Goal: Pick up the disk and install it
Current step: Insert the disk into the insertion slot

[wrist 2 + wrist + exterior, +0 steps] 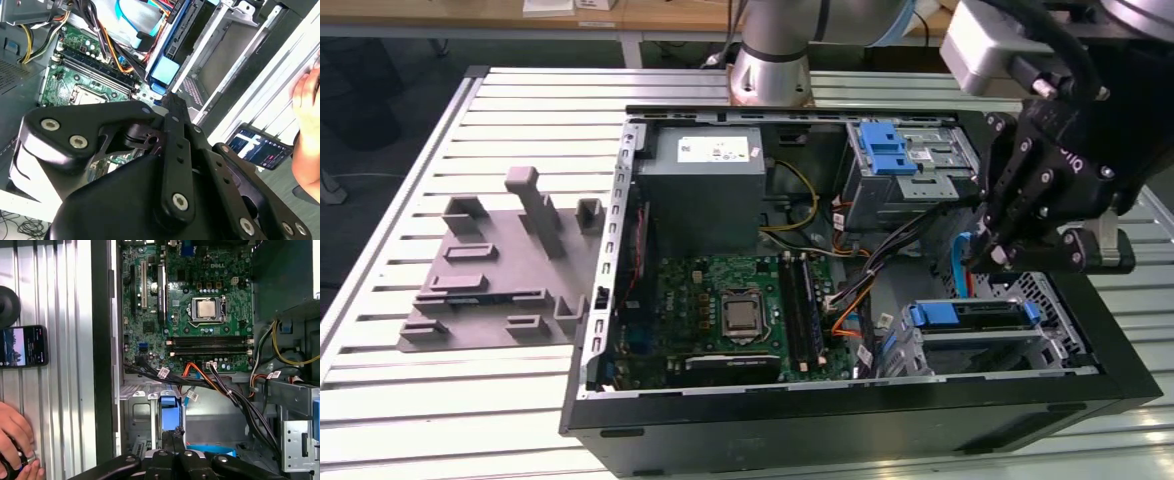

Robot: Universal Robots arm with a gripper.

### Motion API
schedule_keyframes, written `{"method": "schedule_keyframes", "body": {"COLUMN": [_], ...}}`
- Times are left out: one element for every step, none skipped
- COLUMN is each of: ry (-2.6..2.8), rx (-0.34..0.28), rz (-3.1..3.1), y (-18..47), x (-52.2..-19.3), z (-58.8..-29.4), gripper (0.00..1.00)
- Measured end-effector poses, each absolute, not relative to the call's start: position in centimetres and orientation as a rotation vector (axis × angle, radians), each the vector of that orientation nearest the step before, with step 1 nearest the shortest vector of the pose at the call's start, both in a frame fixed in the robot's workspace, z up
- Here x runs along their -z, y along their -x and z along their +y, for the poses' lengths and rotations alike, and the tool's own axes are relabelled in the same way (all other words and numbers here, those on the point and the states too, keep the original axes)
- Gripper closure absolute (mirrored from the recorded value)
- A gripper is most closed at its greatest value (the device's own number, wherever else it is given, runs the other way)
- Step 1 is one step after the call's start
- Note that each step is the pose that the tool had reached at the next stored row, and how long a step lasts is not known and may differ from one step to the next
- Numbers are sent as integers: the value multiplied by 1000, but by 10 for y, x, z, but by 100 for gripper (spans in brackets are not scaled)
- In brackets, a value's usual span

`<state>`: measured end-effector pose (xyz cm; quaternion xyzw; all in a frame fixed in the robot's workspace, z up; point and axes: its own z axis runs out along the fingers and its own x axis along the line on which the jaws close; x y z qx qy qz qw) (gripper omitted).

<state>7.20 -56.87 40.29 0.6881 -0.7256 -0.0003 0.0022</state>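
Gripper (987,258) fingers are pressed together, clamping nothing, hovering over the open computer case (607,300) near its drive bays at the exterior view's right edge. Just below, the disk (970,314) in its blue caddy sits slotted in the lower bay (beside the motherboard (720,310)), by the case's near corner.

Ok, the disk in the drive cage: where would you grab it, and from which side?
Probably by the blue caddy tab at the end of the disk, coming through the open side of the case. The drive cage walls in its body, leaving that protruding tab free. The hand hangs close to it.
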Motion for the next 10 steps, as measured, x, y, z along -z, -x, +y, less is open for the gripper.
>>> {"method": "schedule_keyframes", "body": {"ry": [-2159, -2159, -2159, -2159, -2159, -2159, -2159, -2159, -2159, -2159], "rx": [1, 1, 1, 1, 1, 1, 1, 1, 1, 1], "rz": [-2276, -2276, -2276, -2276, -2276, -2276, -2276, -2276, -2276, -2276], "y": [-72, -72, -72, -72, -72, -72, -72, -72, -72, -72], "x": [-401, -399, -397, -396, -394, -392, -390, -388, -387, -386], "z": [-569, -569, -569, -569, -569, -569, -569, -569, -569, -569], "gripper": [89, 89, 89, 89, 89, 89, 89, 89, 89, 89]}}
